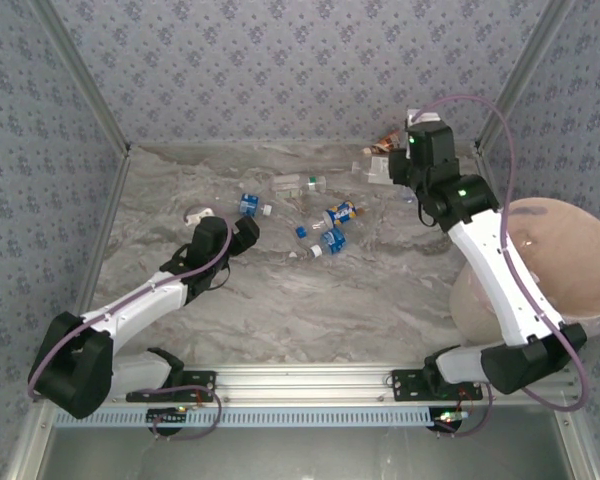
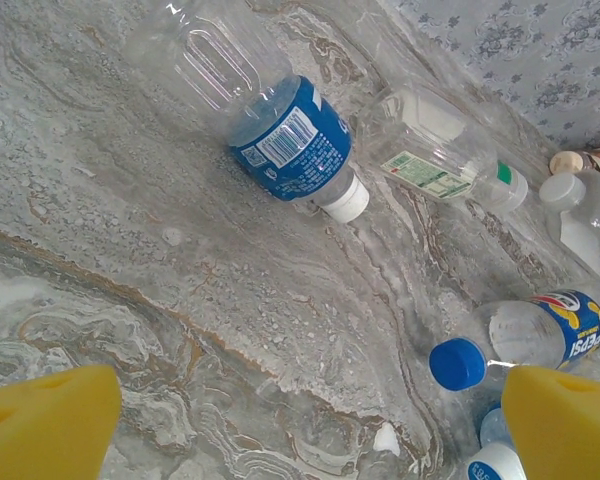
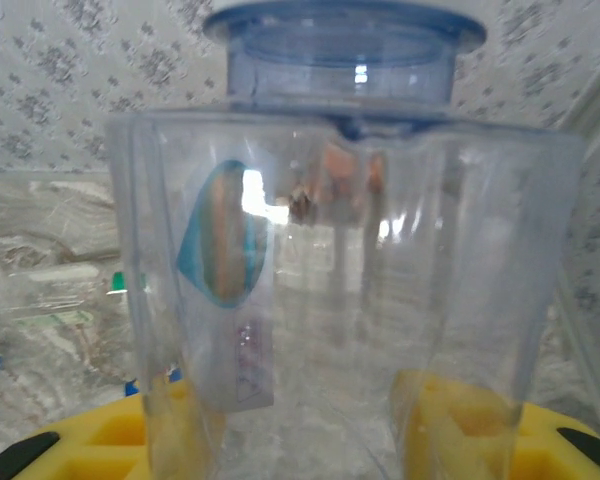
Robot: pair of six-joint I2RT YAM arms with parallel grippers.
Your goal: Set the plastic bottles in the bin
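Seen from above, a marbled grey counter [image 1: 280, 300] lay between patterned walls. The left pincer [image 1: 242, 232] hovered low over the middle left of the counter, just near of a blue-labelled bottle [image 1: 250, 206]. More plastic bottles lay scattered to its right, among them a long clear one [image 1: 300, 184] and a Pepsi bottle [image 1: 340, 213]. The right pincer [image 1: 392, 172] reached to the far right of the counter, where it met a clear bottle [image 1: 376, 168]. The bin [image 1: 580, 275], round and pinkish-beige, stood at the right edge beside the right arm, well apart from the scattered bottles. From the left wrist, the left pincer [image 2: 300, 430] had its yellow fingertips [image 2: 45, 420] spread wide apart, with nothing between them but bare counter [image 2: 180, 300]. Beyond them the blue-labelled bottle [image 2: 280, 130] lay on its side with its white cap pointing right. A clear, green-labelled bottle [image 2: 440, 150] lay just beside it, and the Pepsi bottle [image 2: 530, 340], blue-capped, lay at the right near one fingertip. From the right wrist, the right pincer [image 3: 300, 445] was clamped on the clear bottle [image 3: 340, 250], which had a blue cap, its yellow fingers [image 3: 450, 420] pressed against both sides.
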